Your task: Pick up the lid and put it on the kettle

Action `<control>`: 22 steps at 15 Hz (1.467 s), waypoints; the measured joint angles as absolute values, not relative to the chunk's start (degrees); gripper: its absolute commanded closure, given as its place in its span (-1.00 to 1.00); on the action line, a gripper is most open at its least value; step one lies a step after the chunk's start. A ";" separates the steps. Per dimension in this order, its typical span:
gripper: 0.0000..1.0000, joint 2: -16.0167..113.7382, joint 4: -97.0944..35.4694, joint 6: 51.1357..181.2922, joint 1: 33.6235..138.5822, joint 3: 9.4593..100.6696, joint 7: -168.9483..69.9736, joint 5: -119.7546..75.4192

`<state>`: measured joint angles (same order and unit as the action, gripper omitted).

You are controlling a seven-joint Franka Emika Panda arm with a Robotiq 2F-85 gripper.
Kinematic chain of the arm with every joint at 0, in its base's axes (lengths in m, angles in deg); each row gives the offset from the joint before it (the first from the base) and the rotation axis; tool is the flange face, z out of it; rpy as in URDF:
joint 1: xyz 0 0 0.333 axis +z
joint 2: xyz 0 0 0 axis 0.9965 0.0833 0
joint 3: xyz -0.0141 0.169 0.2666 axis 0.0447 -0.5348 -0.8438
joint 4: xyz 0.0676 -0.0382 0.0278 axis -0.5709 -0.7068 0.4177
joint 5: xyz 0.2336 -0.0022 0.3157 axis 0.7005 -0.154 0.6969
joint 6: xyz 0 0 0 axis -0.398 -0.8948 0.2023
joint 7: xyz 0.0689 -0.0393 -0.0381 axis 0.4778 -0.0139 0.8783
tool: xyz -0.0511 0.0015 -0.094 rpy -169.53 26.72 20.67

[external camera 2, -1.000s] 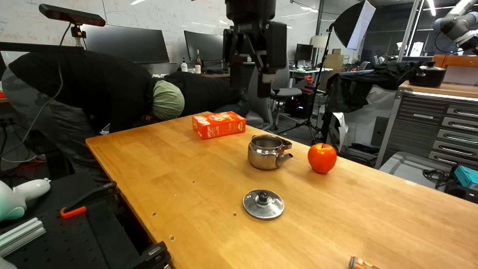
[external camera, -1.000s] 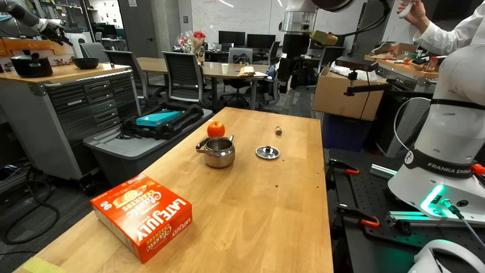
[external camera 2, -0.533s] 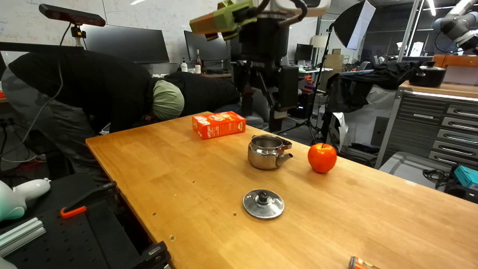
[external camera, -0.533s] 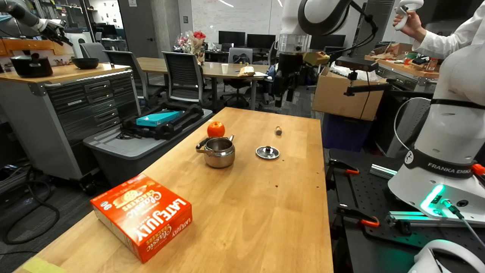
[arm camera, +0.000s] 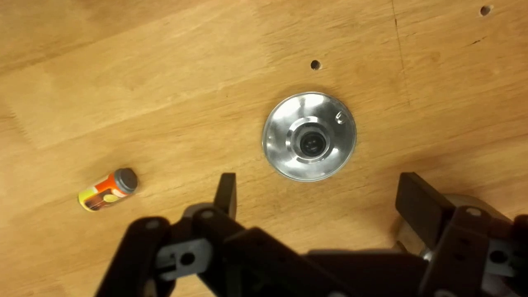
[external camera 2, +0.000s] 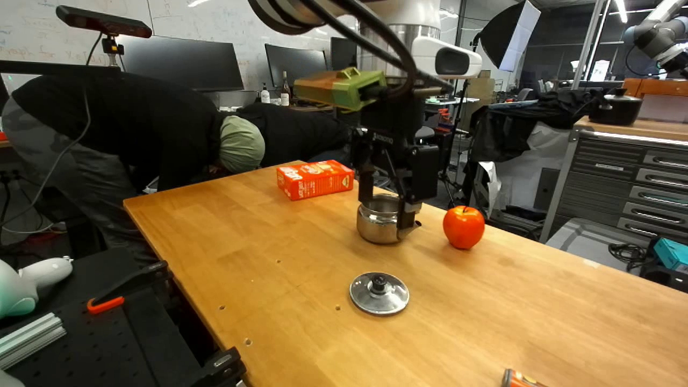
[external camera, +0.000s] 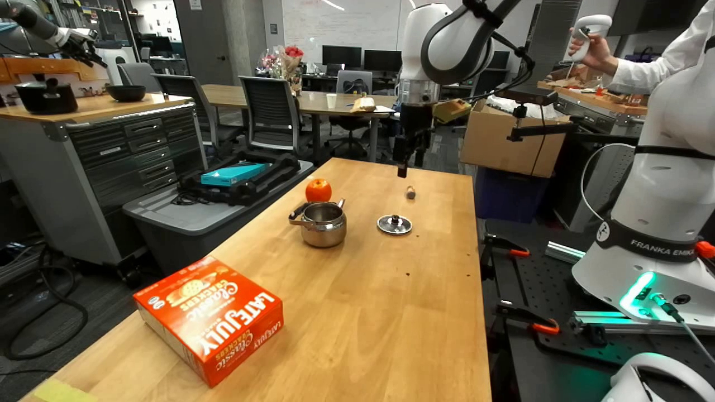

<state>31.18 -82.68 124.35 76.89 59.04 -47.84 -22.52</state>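
Note:
The lid, a round silvery disc with a dark knob, lies flat on the table in both exterior views and in the wrist view. The kettle, small and shiny silver with an open top, stands beside it in both exterior views. In the wrist view the kettle is mostly hidden behind the right finger. My gripper is open and empty above the table. In an exterior view the gripper overlaps the kettle. In the wrist view the lid lies just ahead of the gripper.
A red-orange apple stands near the kettle in both exterior views. An orange cracker box lies further along the table. A small orange cylinder with a grey cap lies on the other side of the lid.
The arm and gripper have come down towards the table, with the jaws staying open. The lid, kettle, apple and box have not moved.

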 measured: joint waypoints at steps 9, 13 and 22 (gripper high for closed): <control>-1.00 41.40 -78.19 125.28 77.04 58.87 -47.38 -22.52; -1.00 44.42 -77.10 126.13 77.19 58.68 -47.04 -22.52; -1.00 48.38 -76.80 131.18 77.30 56.28 -45.96 -21.07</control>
<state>48.38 -76.80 131.18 77.30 56.28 -45.96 -21.07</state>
